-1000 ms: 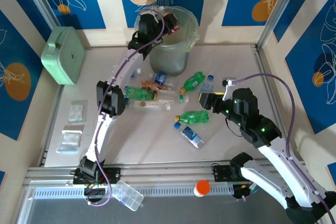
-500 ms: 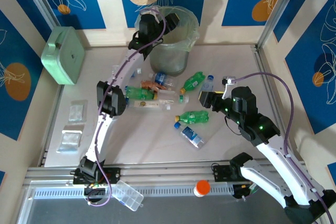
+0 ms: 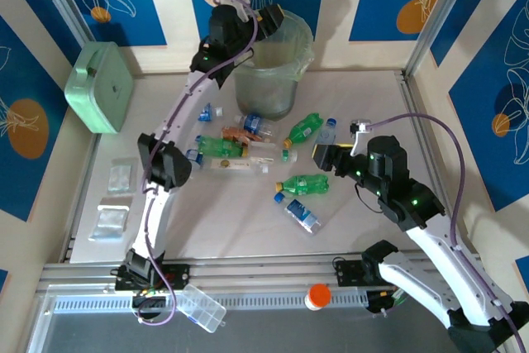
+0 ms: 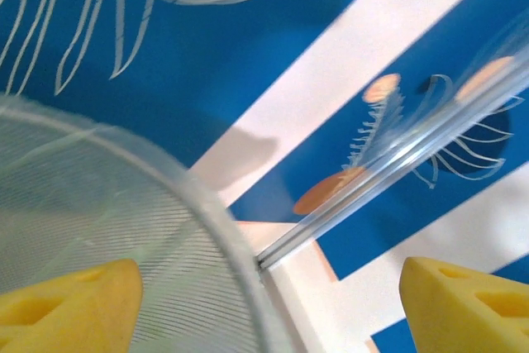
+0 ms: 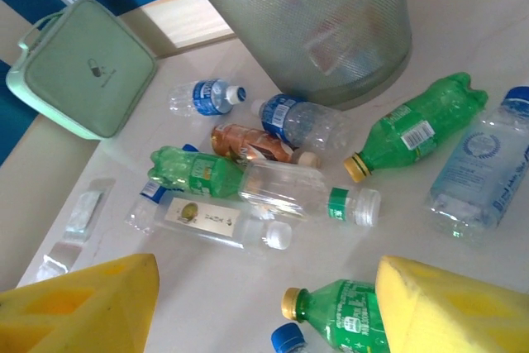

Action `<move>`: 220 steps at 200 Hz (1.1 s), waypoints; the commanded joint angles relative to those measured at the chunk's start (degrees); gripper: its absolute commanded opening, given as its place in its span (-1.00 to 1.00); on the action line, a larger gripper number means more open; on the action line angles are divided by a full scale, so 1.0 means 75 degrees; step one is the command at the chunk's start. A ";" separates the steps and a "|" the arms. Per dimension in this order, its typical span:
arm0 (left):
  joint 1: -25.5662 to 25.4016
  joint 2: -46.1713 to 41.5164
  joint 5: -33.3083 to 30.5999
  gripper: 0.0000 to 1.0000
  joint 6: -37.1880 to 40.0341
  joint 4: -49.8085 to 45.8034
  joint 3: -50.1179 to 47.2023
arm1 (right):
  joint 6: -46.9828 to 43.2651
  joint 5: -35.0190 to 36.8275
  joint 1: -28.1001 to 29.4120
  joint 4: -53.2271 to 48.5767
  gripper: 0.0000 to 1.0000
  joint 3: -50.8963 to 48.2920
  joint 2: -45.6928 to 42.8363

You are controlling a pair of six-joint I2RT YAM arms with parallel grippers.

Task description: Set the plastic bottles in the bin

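Observation:
The bin (image 3: 273, 68), a translucent grey-green bucket with a liner, stands at the back of the table. My left gripper (image 3: 266, 19) hovers open over its left rim (image 4: 207, 212), with nothing between its yellow fingertips (image 4: 70, 303). Several plastic bottles lie in front of the bin (image 5: 331, 22): a cluster (image 3: 240, 146), a green one (image 3: 304, 127), a clear one (image 3: 326, 131), another green one (image 3: 306, 183) and a blue-capped one (image 3: 299, 214). My right gripper (image 3: 324, 157) is open above the bottles on the right, holding nothing.
A mint green box (image 3: 99, 87) leans at the far left. Two flat plastic packets (image 3: 120, 178) lie along the left side. An orange-capped jar (image 3: 318, 295) and a clear organiser case (image 3: 201, 307) rest on the front rail. Aluminium posts (image 3: 430, 18) frame the corners.
The left gripper opened wider and lifted up and back over the bin; the reddish thing at its jaws is gone from them. The right arm stayed still.

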 commanded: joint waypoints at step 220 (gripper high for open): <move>-0.0762 -0.9588 -0.1018 0.77 0.1399 -0.2737 -1.1121 | 0.0304 0.0167 0.2721 -0.2191 0.68 0.0086 0.5062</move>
